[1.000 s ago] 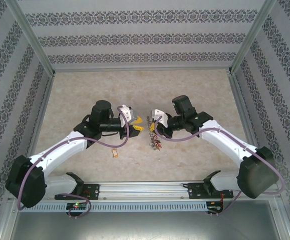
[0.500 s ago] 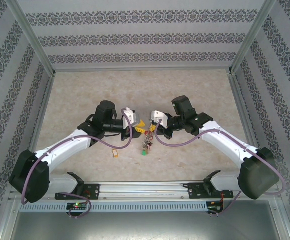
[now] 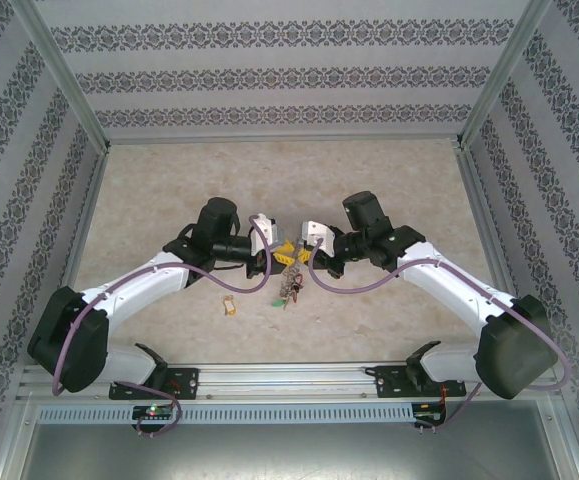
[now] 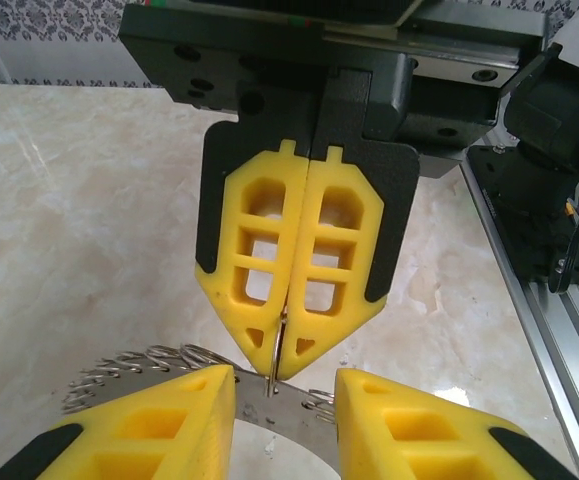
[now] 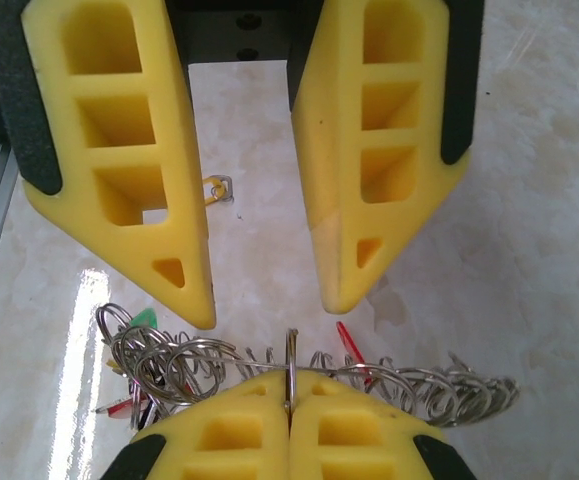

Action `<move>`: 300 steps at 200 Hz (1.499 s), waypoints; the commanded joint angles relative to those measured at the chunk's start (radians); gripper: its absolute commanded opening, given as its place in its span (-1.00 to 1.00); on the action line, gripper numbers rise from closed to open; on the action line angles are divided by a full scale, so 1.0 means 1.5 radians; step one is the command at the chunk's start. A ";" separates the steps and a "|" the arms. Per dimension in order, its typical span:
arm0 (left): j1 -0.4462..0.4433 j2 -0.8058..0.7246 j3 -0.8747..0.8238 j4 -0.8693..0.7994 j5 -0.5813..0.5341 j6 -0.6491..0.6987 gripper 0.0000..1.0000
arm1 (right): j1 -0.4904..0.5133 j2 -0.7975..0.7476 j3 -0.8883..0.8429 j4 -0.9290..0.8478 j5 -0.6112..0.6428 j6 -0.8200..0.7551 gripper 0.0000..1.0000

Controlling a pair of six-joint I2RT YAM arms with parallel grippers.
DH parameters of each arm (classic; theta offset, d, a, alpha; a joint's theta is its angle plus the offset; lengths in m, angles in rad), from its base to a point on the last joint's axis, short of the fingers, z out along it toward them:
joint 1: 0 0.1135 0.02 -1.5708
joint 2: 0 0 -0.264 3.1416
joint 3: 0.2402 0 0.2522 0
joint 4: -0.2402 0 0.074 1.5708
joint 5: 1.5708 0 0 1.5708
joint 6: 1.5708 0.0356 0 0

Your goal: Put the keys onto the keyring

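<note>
Being pinched by the right end effector (image 5: 291, 388), the key-laden round metal ring (image 5: 409, 385) could be dislodged by the spread left end effector (image 5: 269, 310)

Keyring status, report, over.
Right gripper shut on keyring. Left gripper open, straddling its wire. One loose key tag lies on table, off the ring.

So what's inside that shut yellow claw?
The right gripper pinches a thin wire loop of the keyring; its silvery bunch fans out either side. The pinched stretch of wire itself is hidden between the fingers.
</note>
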 commanded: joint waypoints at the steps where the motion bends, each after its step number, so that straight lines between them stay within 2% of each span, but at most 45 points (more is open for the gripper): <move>1: -0.009 0.007 0.020 0.002 0.024 0.027 -0.37 | 0.010 -0.018 -0.003 0.025 -0.037 -0.005 -1.00; 35: -0.014 0.016 0.033 -0.021 0.031 0.041 -0.41 | 0.013 -0.018 -0.004 0.028 -0.040 -0.001 -1.00; 64: -0.016 0.029 0.053 -0.062 0.040 0.063 -0.53 | 0.014 -0.017 -0.003 0.029 -0.041 0.001 -1.00; 142: -0.019 0.035 0.077 -0.149 0.019 0.122 -0.55 | 0.014 -0.011 -0.004 0.035 -0.045 0.001 -1.00; 190: -0.019 0.035 0.084 -0.146 0.020 0.120 -0.72 | 0.016 -0.014 -0.002 0.037 -0.049 0.009 -1.00; 212: -0.019 0.040 0.088 -0.156 0.021 0.127 -1.00 | 0.017 -0.019 -0.002 0.039 -0.051 0.014 -1.00; 217: -0.019 0.041 0.088 -0.155 0.020 0.126 -1.00 | 0.016 -0.021 -0.004 0.039 -0.048 0.014 -1.00; 238: -0.020 0.032 0.070 -0.105 0.022 0.099 -1.00 | 0.015 -0.028 -0.023 0.049 -0.040 0.018 -1.00; 269: -0.019 0.019 0.024 0.043 0.026 0.009 -1.00 | 0.006 -0.044 -0.069 0.094 -0.032 0.043 -0.71; 300: -0.018 0.017 -0.002 0.146 0.028 -0.055 -1.00 | -0.004 -0.062 -0.110 0.138 -0.035 0.070 -0.68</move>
